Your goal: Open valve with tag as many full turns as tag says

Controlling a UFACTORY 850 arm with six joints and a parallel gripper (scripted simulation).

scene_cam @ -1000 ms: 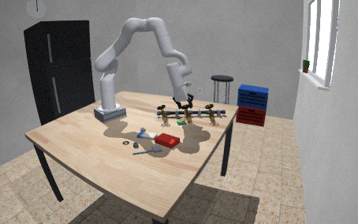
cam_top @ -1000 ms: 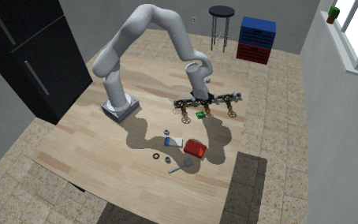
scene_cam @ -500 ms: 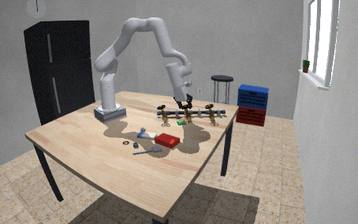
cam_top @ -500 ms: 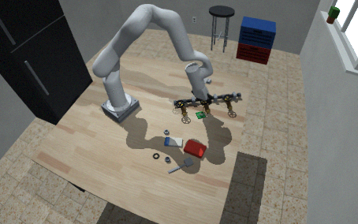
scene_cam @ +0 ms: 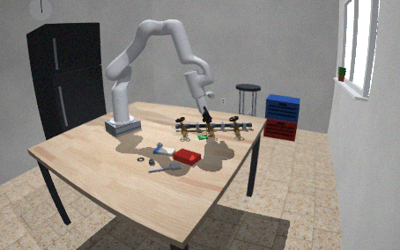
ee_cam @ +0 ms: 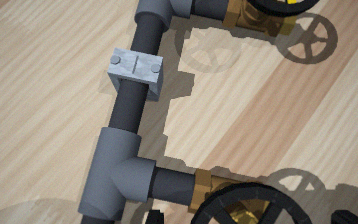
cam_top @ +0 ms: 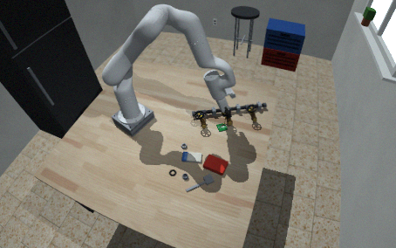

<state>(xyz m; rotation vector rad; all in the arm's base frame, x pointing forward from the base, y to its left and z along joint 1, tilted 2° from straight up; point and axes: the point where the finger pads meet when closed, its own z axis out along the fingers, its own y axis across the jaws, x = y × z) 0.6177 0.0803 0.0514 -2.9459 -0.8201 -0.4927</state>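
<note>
A dark pipe manifold (cam_top: 240, 108) (scene_cam: 196, 126) (ee_cam: 129, 107) with three brass valves lies on the table's far right part. A green tag (cam_top: 221, 127) (scene_cam: 203, 137) lies beside the middle valve (cam_top: 228, 119) (scene_cam: 209, 128). The left valve (cam_top: 203, 127) (scene_cam: 181, 125) and the right valve (cam_top: 255, 120) (scene_cam: 236, 127) stand to either side of it. My gripper (cam_top: 226, 113) (scene_cam: 206, 117) (ee_cam: 248, 219) is open and sits right over the middle valve. In the wrist view its black handwheel (ee_cam: 230, 193) lies between the two fingertips at the bottom edge. A neighbouring valve's handwheel (ee_cam: 275, 6) shows at the top edge.
A red box (cam_top: 215, 164) (scene_cam: 187, 156), a blue and white block (cam_top: 191, 156) (scene_cam: 164, 150), a scraper (cam_top: 201, 183) (scene_cam: 163, 168), a washer (cam_top: 173, 173) and small nuts (cam_top: 185, 176) lie mid-table. The arm base (cam_top: 133, 118) stands at the left. A stool and crates stand on the floor beyond.
</note>
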